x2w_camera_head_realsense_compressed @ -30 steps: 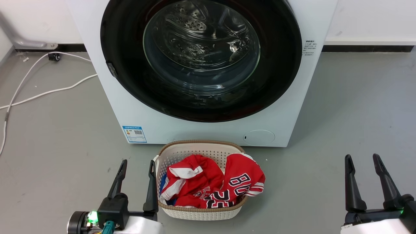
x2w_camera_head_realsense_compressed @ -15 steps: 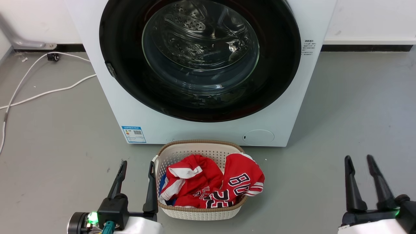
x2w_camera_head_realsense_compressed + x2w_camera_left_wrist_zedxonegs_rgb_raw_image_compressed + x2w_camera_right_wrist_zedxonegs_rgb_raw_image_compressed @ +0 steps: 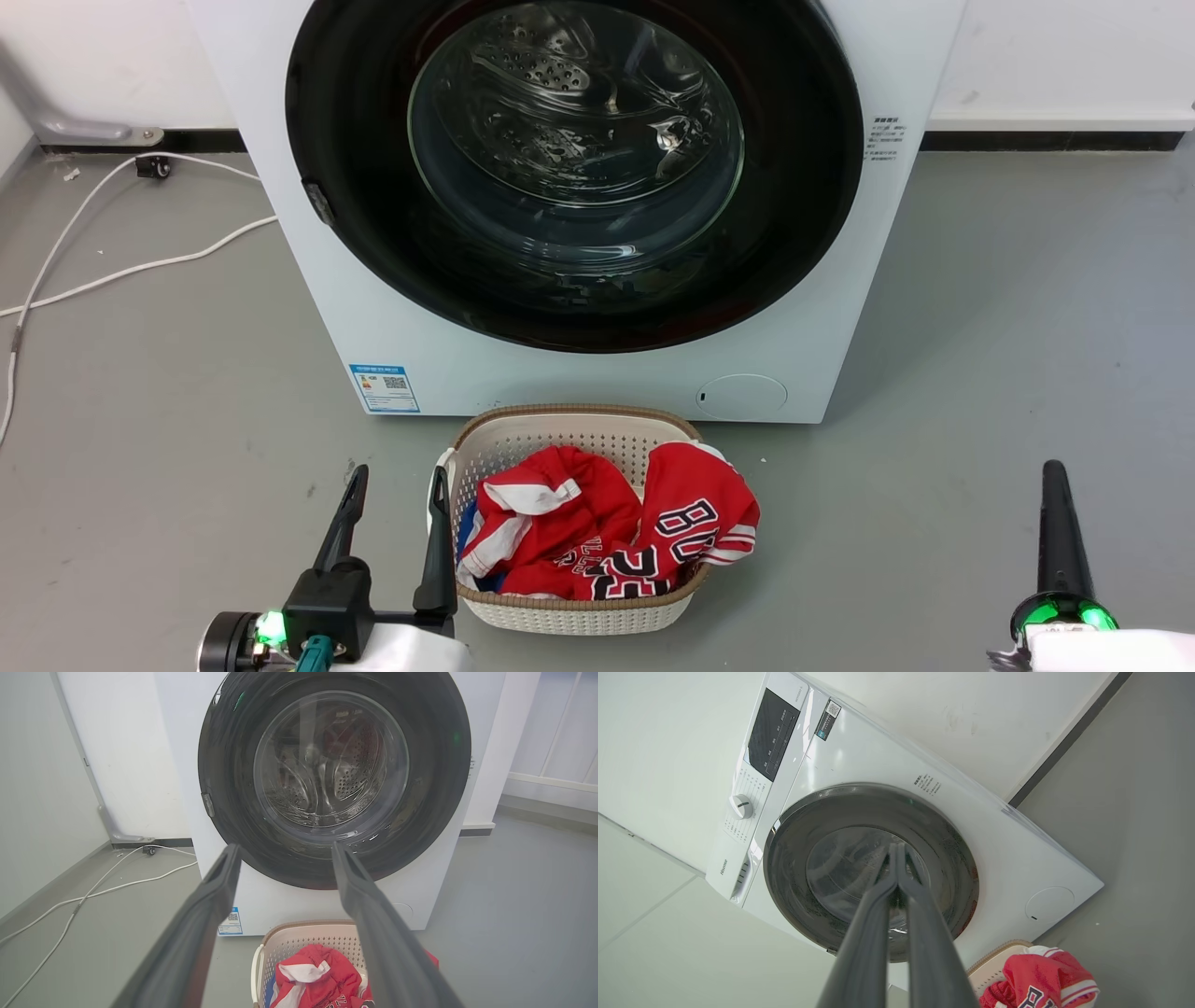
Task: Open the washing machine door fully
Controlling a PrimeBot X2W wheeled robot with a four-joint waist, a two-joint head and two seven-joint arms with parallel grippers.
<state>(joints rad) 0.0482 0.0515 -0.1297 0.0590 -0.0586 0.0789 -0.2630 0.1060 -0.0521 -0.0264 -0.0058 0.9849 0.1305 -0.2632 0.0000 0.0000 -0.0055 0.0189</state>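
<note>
Since a second ago, the right gripper [image 3: 1053, 474] has turned edge-on and its fingers have come together (tips meet in the right wrist view, nothing between them). The left gripper [image 3: 397, 476] stands released, fingers apart, just beside the laundry basket [image 3: 569, 409]. The washing machine door [image 3: 574, 168] sits flush in the white machine front, well apart from both grippers. Judged not started: approach, grasp and full swing remain. The door's top is cut off in the head view, and its hinge cannot be made out.
</note>
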